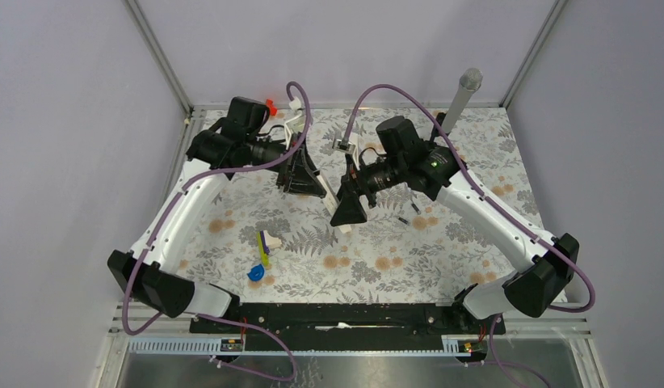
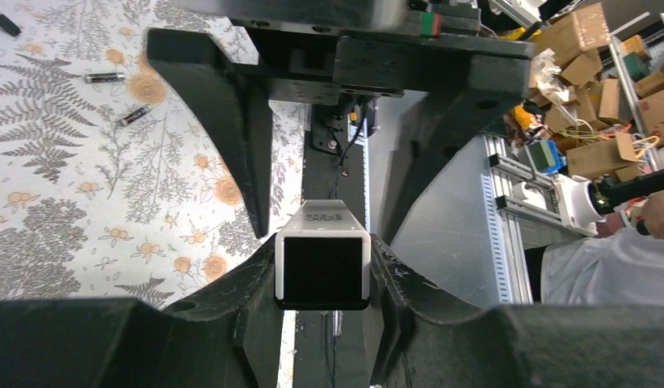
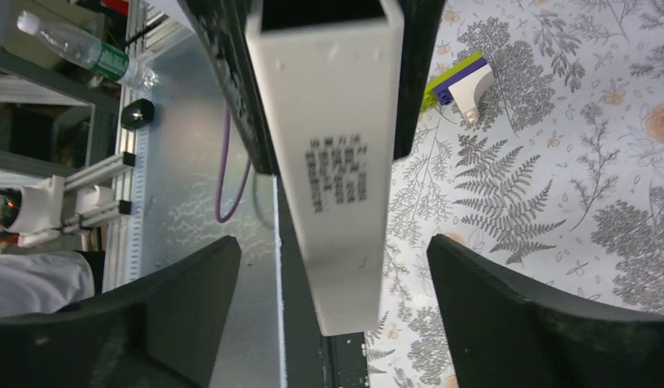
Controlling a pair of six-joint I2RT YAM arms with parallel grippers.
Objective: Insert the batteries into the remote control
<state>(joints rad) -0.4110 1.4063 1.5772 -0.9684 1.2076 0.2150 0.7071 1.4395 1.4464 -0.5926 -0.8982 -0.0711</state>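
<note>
The left claw (image 2: 321, 246) is clamped on the remote control (image 2: 322, 279), pinching it near its dark square end and holding it off the table (image 1: 474, 259). The white bar reaches in between the fingers of the right claw (image 3: 333, 250), whose jaws are spread wide and touch neither side of it. The 2 batteries (image 2: 135, 115) lie on the table to the right of the right claw, apart from it.

White remote control (image 3: 337, 162), dark batteries (image 2: 105, 78), table (image 1: 377, 242) patterned with grey ferns.
</note>
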